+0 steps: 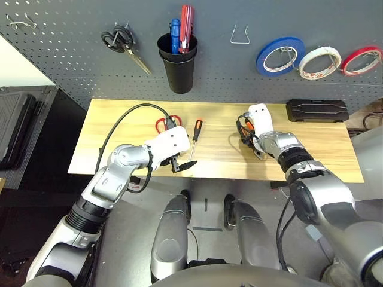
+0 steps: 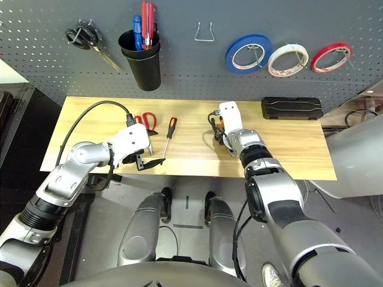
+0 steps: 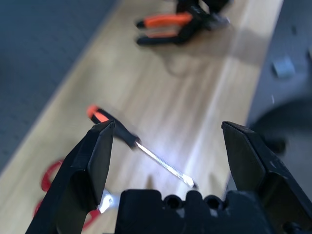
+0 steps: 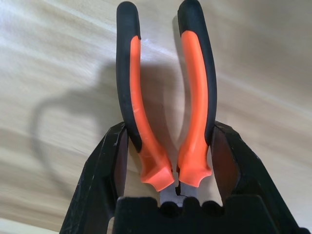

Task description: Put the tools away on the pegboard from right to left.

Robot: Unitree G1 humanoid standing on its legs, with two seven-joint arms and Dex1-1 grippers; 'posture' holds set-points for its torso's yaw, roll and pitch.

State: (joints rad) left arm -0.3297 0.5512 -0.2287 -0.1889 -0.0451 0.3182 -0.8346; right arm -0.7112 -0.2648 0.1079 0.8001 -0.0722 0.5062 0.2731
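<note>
Currently orange-and-black pliers (image 4: 195, 107) lie on the pale wooden table (image 1: 221, 164), between the right gripper's (image 4: 170, 129) fingers, partly closed around the handles. Left of the pliers: black-and-orange screwdriver (image 3: 114, 124), red-handled scissors (image 2: 149, 121), left gripper (image 3: 168, 124) wide open, empty.

1. Pale wood across the tabletop (image 1: 221, 164), streaky grain, smooth with a soft sheen!
2. Behind it, the pegboard (image 1: 221, 72), matt dark grey, surface broken by little holes.
3. And the orange-and-black pliers (image 4: 196, 97): smooth plastic-looking grips, matt black beside brighter orange, bare grey metal at the joint.
4. Now the screwdriver (image 3: 117, 127), black-and-orange plastic-looking handle, shiny metal shaft catching the light!
5. Black cup (image 1: 179, 72), smooth, plastic by its looks, faintly glossy.
6. Black case (image 1: 317, 110), hard plastic look, low sheen.
7. Wire hook (image 1: 240, 42), bright, thin metal.
</note>
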